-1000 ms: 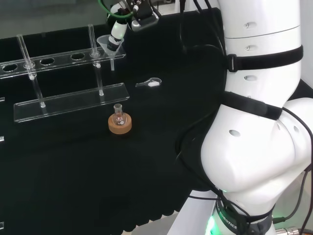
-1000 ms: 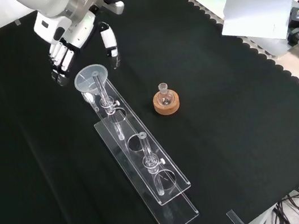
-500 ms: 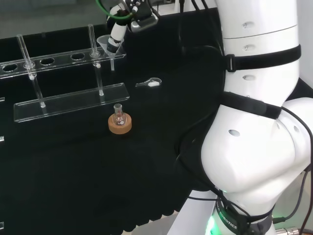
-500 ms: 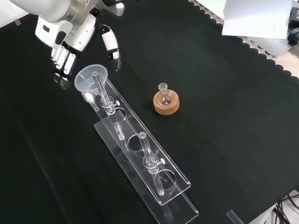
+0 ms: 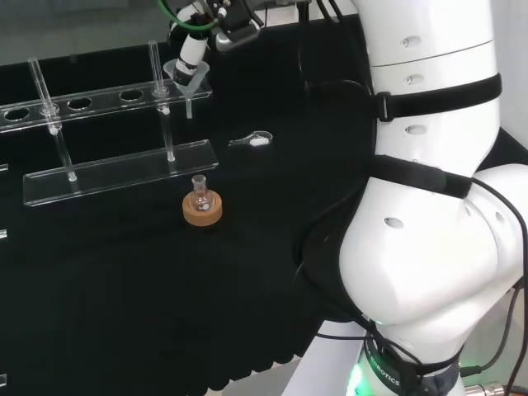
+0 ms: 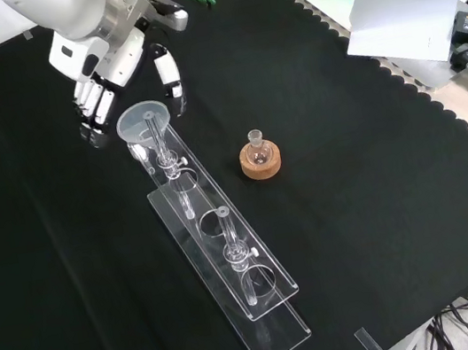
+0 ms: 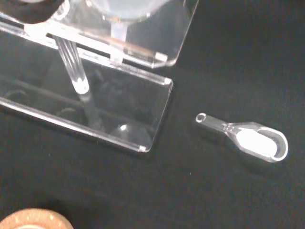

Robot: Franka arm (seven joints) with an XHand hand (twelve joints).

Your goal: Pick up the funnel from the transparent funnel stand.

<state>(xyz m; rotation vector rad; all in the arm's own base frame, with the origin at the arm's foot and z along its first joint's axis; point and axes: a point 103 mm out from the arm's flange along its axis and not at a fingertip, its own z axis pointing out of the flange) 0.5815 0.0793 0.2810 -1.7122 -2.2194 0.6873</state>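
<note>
A black cloth covers the desk point(image 6: 356, 208). In the upper left of the front view, the funnel point(image 6: 143, 123) sits in the end hole of the clear stand point(image 6: 221, 258), spout hanging down. The robot hand point(image 6: 101, 76) hovers just above and around its rim, fingers relaxed and apart, holding nothing. The funnel looks light, thin-walled, slippery and probably fragile, so pinching the cone just under the rim seems best. Mid-frame, a small flask point(image 6: 256, 146) on a cork ring point(image 6: 262, 162) looks empty. A little clear scoop point(image 7: 248, 139) lies nearby.
</note>
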